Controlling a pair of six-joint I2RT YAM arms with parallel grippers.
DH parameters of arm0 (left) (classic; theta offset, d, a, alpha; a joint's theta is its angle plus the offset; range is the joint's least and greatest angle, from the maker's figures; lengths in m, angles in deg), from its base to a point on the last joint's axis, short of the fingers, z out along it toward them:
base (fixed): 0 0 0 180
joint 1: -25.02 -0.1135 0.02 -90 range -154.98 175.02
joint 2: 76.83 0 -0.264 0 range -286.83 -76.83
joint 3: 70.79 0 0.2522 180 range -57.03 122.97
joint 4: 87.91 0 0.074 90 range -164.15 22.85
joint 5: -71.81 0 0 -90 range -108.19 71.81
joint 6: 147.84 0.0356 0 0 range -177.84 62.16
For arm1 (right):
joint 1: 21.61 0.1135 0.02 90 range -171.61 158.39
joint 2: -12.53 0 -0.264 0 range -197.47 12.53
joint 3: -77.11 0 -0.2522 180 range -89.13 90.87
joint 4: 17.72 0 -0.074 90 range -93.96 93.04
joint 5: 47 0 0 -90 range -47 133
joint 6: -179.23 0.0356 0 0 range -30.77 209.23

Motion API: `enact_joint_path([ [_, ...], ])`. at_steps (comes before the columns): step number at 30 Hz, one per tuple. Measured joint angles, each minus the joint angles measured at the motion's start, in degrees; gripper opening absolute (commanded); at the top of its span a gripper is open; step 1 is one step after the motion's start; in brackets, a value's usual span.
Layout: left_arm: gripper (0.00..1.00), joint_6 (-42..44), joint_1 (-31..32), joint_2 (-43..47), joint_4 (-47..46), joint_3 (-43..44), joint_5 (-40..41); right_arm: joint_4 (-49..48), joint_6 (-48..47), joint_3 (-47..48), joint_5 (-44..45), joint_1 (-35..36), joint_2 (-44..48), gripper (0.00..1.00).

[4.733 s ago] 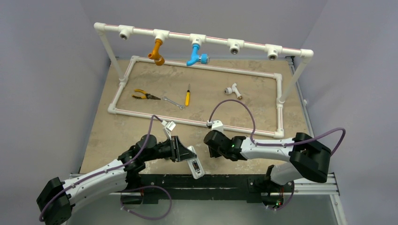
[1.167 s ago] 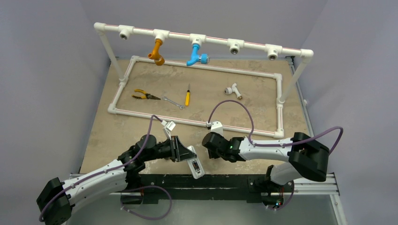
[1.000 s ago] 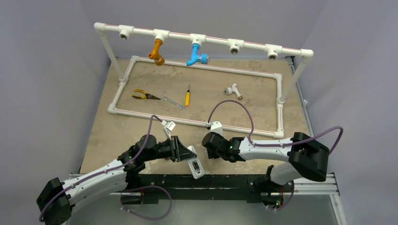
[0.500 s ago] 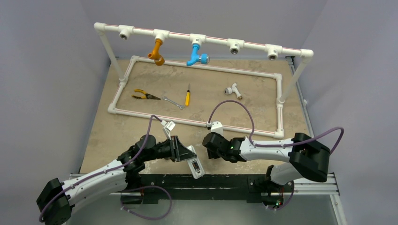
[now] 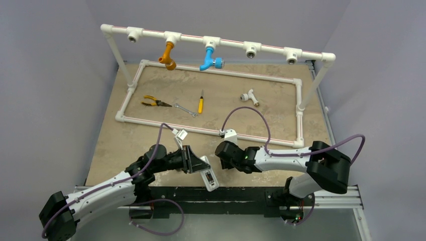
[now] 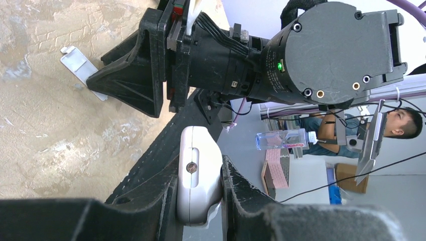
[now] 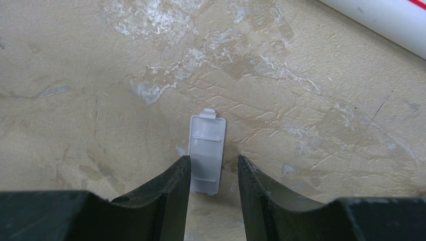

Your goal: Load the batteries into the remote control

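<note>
The left hand (image 6: 201,163) is clenched on the remote control (image 6: 198,193) at the near edge of the counter (image 7: 100,75). The right hand (image 7: 213,163), released, straddles the white cover (image 7: 206,143), whose long axis runs twelve-to-six between its fingers. From above, the remote control lies toward its seven o'clock. Batteries show in the remote control's open compartment.

- Made out dark lettering on the pink label (image 6: 277,142) of a clear bottle (image 6: 299,135) far behind, in the left wrist view; too blurred to read.
- Saw small dark and reddish batteries in the open back of the remote control (image 5: 208,177) in the top view; too small to read.
- Found only moulded ridges, no legible print, on the white cover (image 7: 206,153) lying on the surface (image 7: 100,75).
- Read no word, number or brand anywhere.
</note>
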Motion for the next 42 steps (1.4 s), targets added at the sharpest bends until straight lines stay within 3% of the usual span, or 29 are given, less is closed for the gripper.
enact_joint_path([
  [42, 0.00, 0.00, 0.00, -0.74, -0.02, 0.00, 0.00, 1.11, -0.76, 3.37, 3.08, 1.20, -4.24, 0.35],
])
